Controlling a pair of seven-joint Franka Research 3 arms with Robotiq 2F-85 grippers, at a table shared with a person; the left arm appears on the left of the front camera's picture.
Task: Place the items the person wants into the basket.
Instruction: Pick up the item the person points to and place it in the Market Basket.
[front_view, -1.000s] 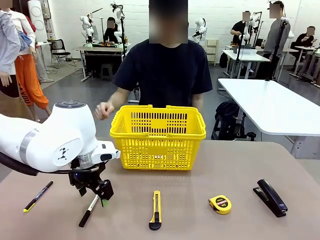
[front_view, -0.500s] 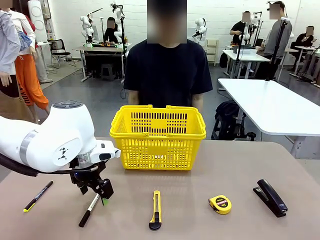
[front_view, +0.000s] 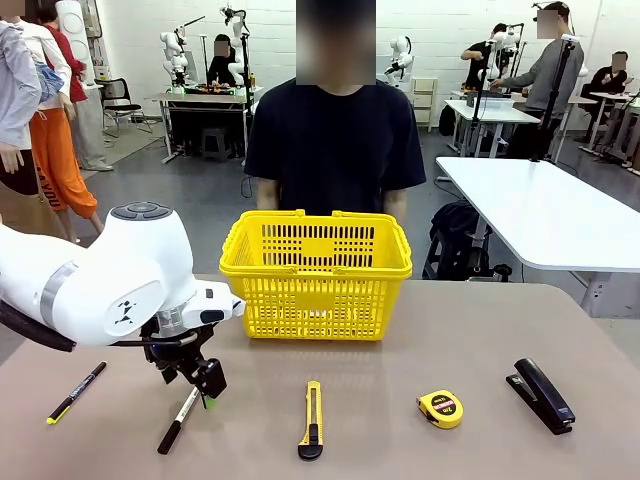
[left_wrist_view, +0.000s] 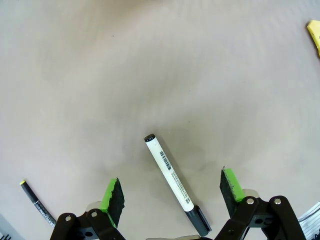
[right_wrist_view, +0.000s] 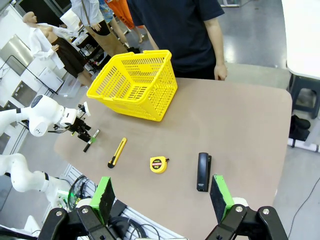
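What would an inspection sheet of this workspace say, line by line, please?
Surface: brown table, flat, no spills seen.
Job's things: marker lies on the table below the left tool; tape measure and stapler lie towards the right; basket stands at the far side, nothing seen inside.
Clutter: pen near the left edge; utility knife near the middle.
Grippers: left tool open, astride the marker, not gripping it; right tool open, high above the table, holding nothing.
Cables: black cable runs under the left arm.
Surroundings: person stands behind the basket; white table to the right.
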